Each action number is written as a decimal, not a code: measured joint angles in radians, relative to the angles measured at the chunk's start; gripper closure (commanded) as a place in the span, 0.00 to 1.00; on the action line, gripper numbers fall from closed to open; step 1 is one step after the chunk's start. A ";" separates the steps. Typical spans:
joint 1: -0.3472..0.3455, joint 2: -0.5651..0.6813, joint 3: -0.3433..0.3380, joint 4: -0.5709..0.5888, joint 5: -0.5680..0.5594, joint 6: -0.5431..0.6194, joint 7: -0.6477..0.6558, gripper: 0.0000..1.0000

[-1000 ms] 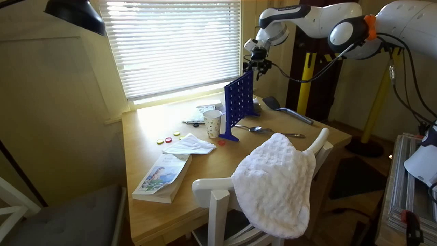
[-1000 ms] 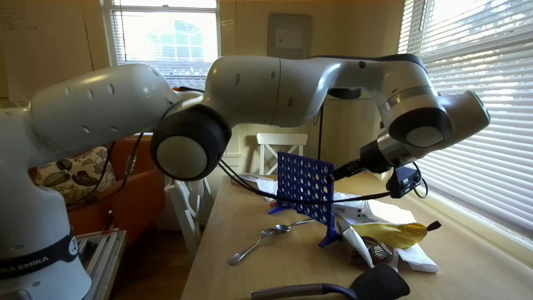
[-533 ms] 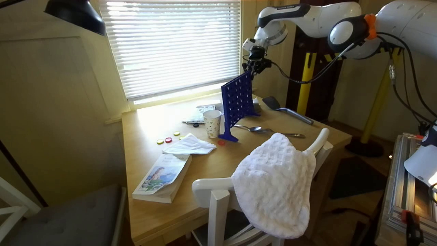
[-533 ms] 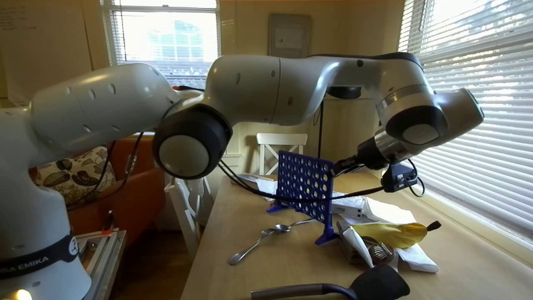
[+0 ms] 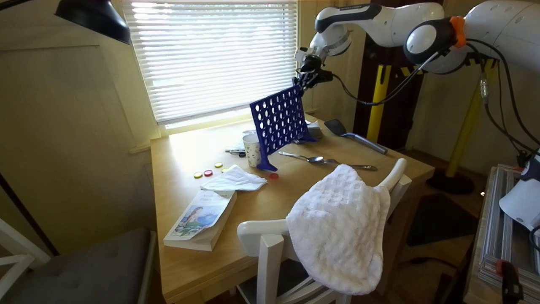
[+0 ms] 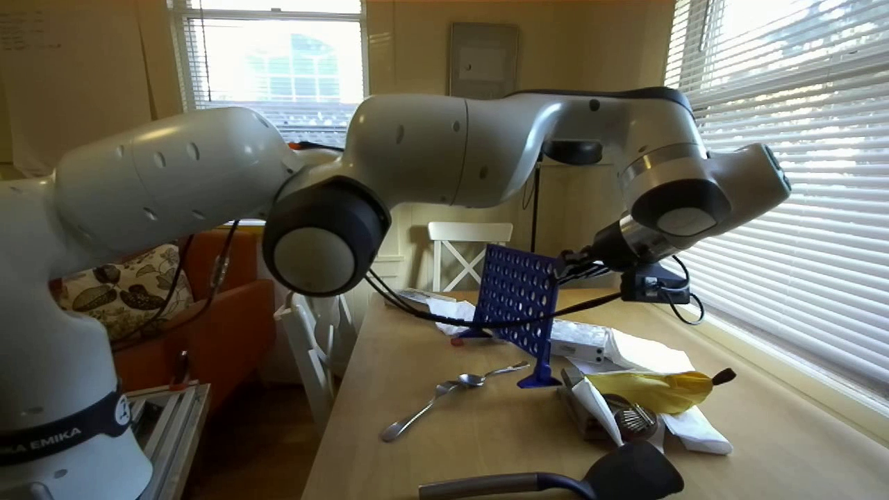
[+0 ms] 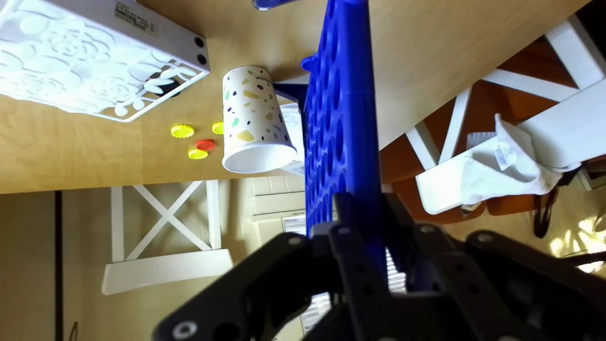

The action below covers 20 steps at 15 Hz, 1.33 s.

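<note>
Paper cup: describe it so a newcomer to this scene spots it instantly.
Find the wooden table below the window blinds, then the blue board full of holes the fingers grip. The cup is beside that board, on the side where the yellow discs lie. Unlike those flat discs and the plain white napkin, it's tall, open-topped, and white with tan, green and dark flecks.

I have the flat, rectangular dark-blue plastic game grid (image 5: 280, 120) pinched at one upper corner, light showing through its rows of round holes. It leans off vertical above the pale wooden table (image 5: 257, 202); from here I can't tell whether both splayed feet (image 6: 539, 380) touch down.
</note>
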<state>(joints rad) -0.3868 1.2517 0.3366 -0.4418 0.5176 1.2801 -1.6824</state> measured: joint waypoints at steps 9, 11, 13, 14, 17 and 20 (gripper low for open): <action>0.035 0.011 0.021 -0.001 0.008 0.039 0.092 0.95; 0.044 0.012 0.019 -0.001 0.004 0.039 0.093 0.95; 0.051 0.012 0.015 0.000 -0.001 0.039 0.087 0.95; 0.052 0.012 0.015 0.000 -0.004 0.039 0.084 0.95; 0.052 0.012 0.011 0.000 -0.021 0.031 0.049 0.56; 0.051 0.012 -0.003 0.000 -0.037 0.014 0.005 0.42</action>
<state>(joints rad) -0.3356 1.2633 0.3339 -0.4419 0.4801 1.2944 -1.6775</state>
